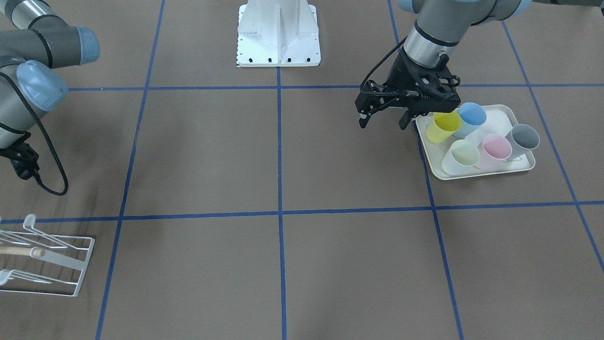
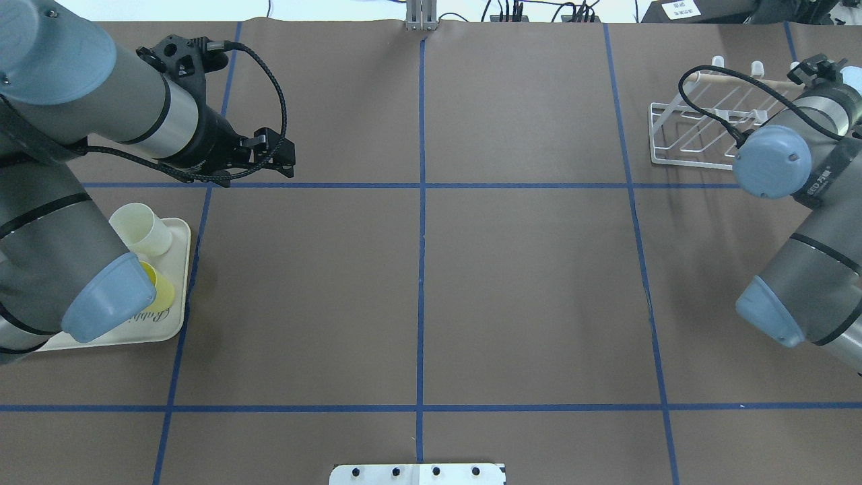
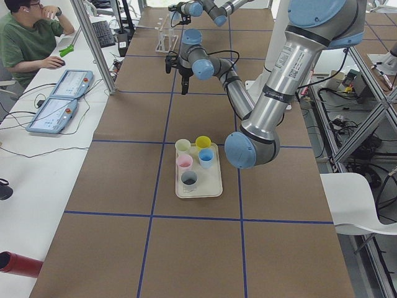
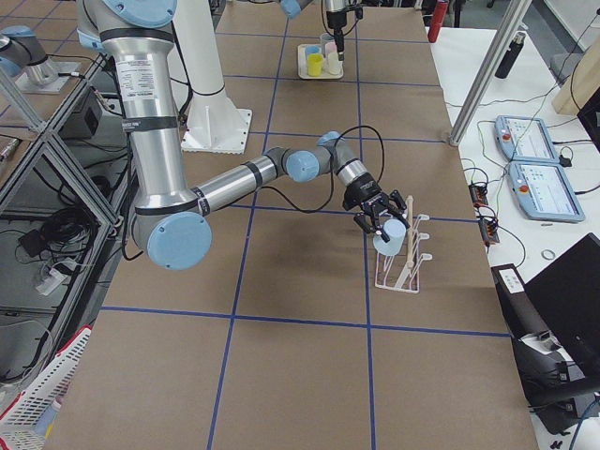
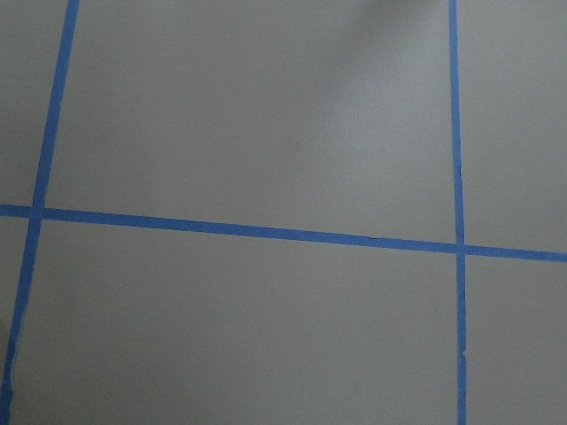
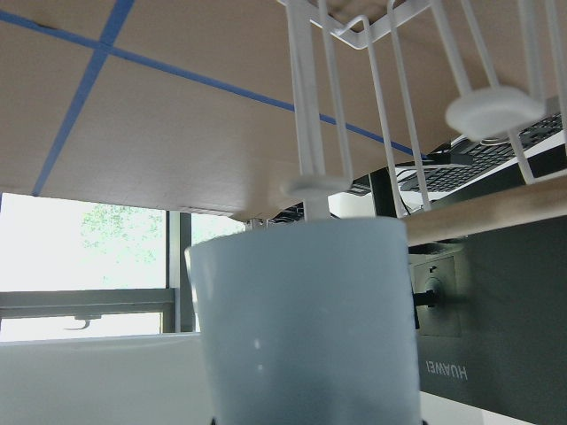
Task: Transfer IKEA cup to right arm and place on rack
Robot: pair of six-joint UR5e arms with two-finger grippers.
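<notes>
The right arm [image 4: 234, 183] reaches out low across the tabletop [image 4: 300, 356] to the white wire rack [image 4: 403, 267], and the right arm's jaws pinch a pale blue cup [image 4: 389, 234] held off the tabletop at the rack's near, upper end. In the right wrist view the cup [image 6: 306, 319] rises from the bottom edge and fills the lower middle, with only slivers of black at its base. A capped prong [image 6: 310, 181] of the rack comes right up to the cup's far rim, though I cannot tell whether the two touch. A light wooden dowel [image 6: 478, 217] runs off to one side behind the cup. At the other end of the tabletop, the left arm [image 1: 424, 42] hangs beside a cream tray [image 1: 472, 175]. The left arm's jaws are spread wide and hold nothing, their tips pointing down just off the tray's edge near the yellow cup [image 1: 443, 126]. Five cups stand close together on the tray: the yellow one, a blue one [image 1: 471, 118] touching it, a grey one [image 1: 524, 137], a pink one [image 1: 494, 150] and a pale cream one [image 1: 460, 157]. The left wrist view shows only bare brown tabletop crossed by blue tape lines [image 5: 266, 232]. In the left side view a person [image 3: 28, 43] sits at a desk beside the tabletop.
</notes>
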